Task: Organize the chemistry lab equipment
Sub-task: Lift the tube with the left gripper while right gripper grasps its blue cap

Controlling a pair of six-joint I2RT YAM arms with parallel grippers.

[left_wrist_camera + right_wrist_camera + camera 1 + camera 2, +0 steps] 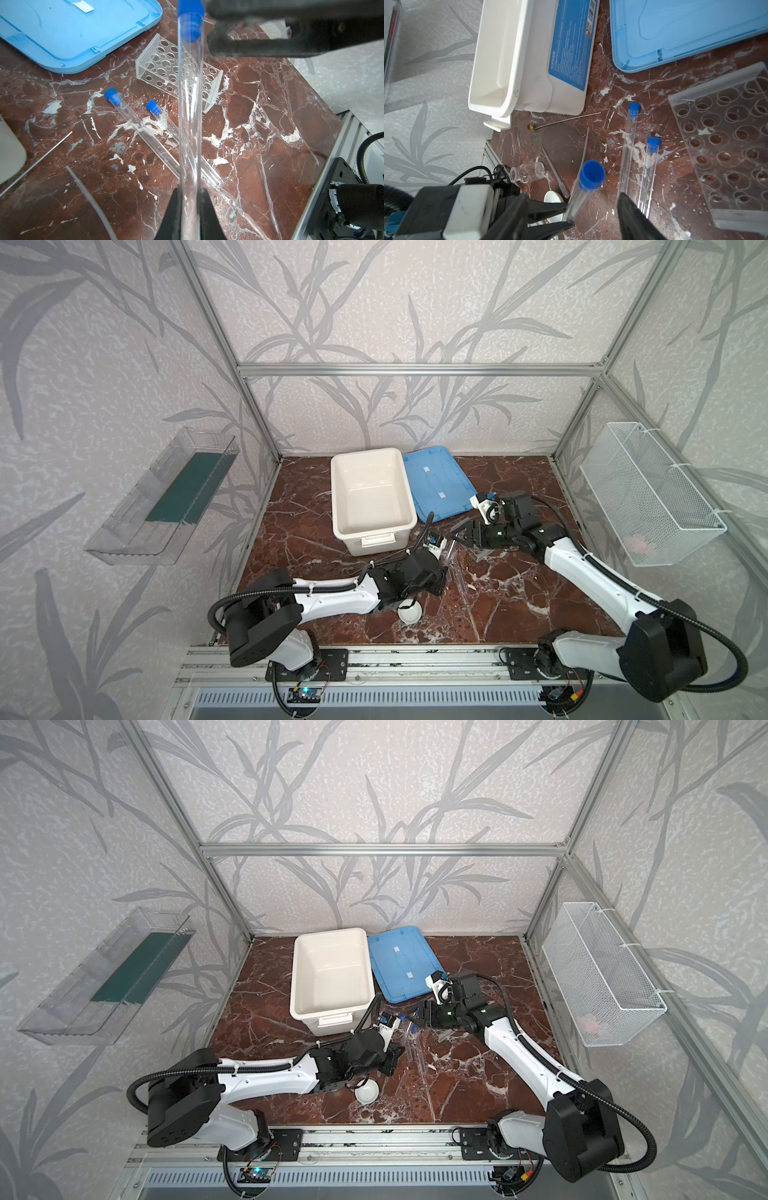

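Observation:
My left gripper (190, 191) is shut on the lower end of a clear blue-capped test tube (190, 104), which it holds raised off the table. My right gripper (573, 194) is open, with one finger on each side of that tube (583, 191) near its cap and not touching it. Two more capped tubes (629, 145) (650, 170) lie side by side on the marble next to the clear grid-holed rack (726, 135). A glass jar (529, 172) lies on its side. The white dish (409, 612), a dropper (554, 170) and a thin rod (566, 120) lie near it.
The open white tub (345, 506) stands at the back, with its blue lid (436, 485) flat beside it. A wire basket (648, 497) hangs on the right wall and a clear shelf (162, 497) on the left wall. Both arms meet just in front of the tub.

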